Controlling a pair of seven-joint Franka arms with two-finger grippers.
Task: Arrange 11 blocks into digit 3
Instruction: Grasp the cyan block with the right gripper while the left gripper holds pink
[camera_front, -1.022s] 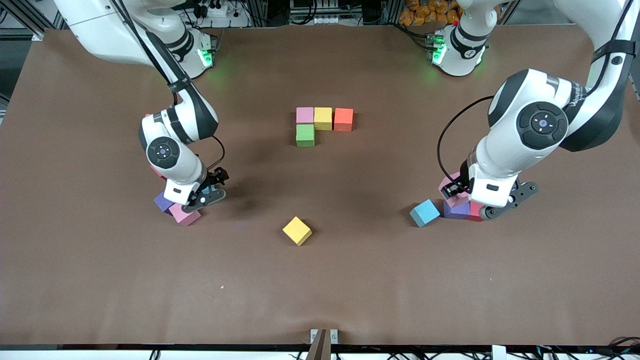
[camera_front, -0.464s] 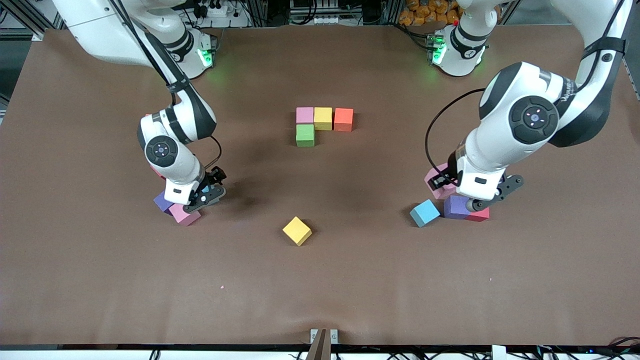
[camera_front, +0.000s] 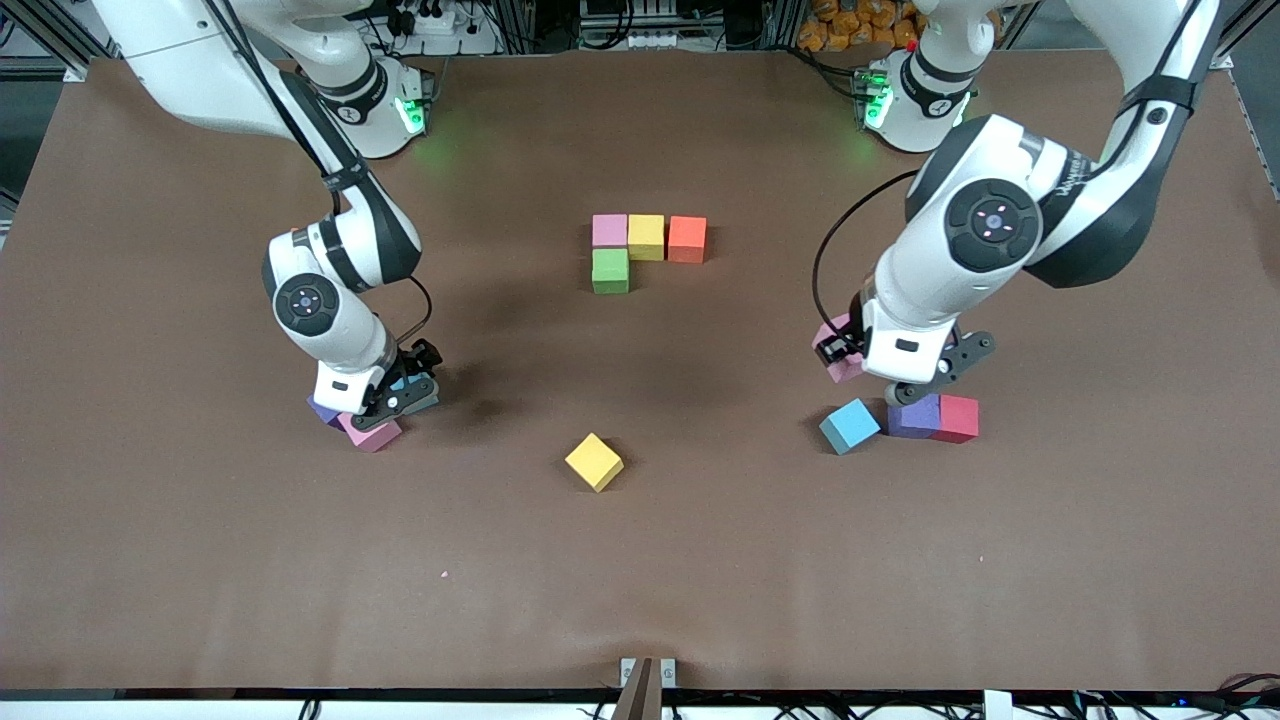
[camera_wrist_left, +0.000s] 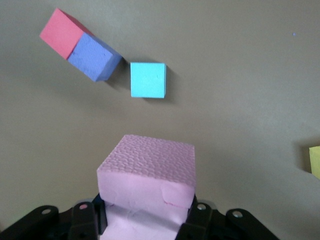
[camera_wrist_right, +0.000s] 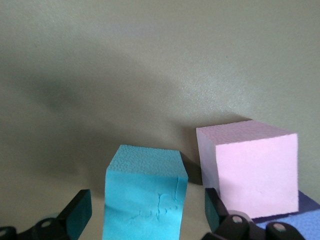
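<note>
A brown table (camera_front: 700, 560) fills the frame; along the top edge, metal framing (camera_front: 60, 40) and cables (camera_front: 420, 18).

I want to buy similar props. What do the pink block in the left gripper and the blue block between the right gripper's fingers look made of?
The pink block in the left gripper looks like soft matte foam: a pebbled, glare-free top and a small dent on its side. The blue block, between the right gripper's fingers, shows the same grainy matte skin with fine creases, so probably foam too.
</note>
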